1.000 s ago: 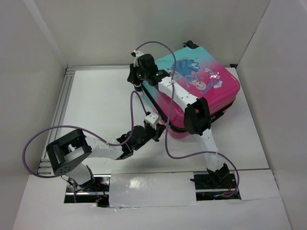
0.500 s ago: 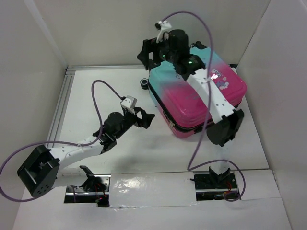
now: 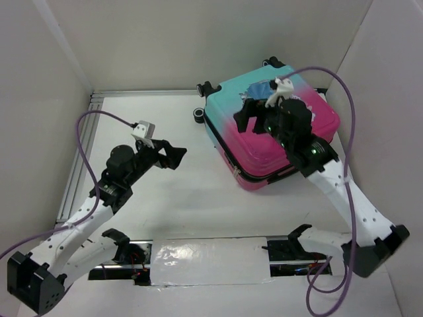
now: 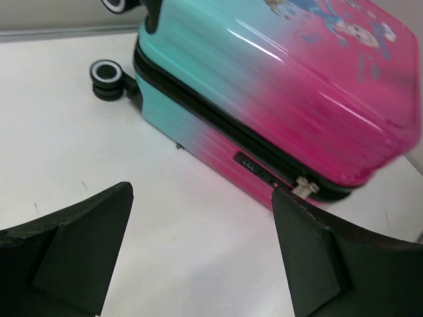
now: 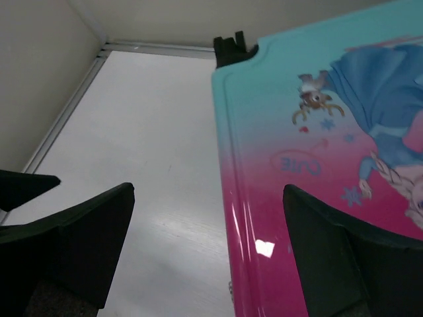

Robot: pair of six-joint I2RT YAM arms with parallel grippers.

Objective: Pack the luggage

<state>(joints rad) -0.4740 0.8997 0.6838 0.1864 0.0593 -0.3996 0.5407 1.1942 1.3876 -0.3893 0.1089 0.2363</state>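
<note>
The luggage [image 3: 254, 142] lies flat and closed at the back right of the table, its shell fading teal to magenta-pink with cartoon figures. Its black zip seam and a zip pull [image 4: 305, 187] show in the left wrist view, with a black wheel [image 4: 106, 76] sticking out at the teal end. My left gripper [image 3: 173, 155] hangs open over bare table left of the luggage [image 4: 277, 72], touching nothing [image 4: 201, 191]. My right gripper [image 3: 250, 112] hovers open above the lid's left edge [image 5: 208, 190], with the luggage [image 5: 317, 132] under it and nothing between its fingers.
White walls close in the table on three sides. An aluminium rail [image 3: 79, 158] runs along the left edge. A strip of shiny tape [image 3: 205, 261] lies between the arm bases at the near edge.
Both grippers went from shut to open. The left arm drew back from the luggage's front side to the left. The right arm swung up over the far end, then back above the lid.
</note>
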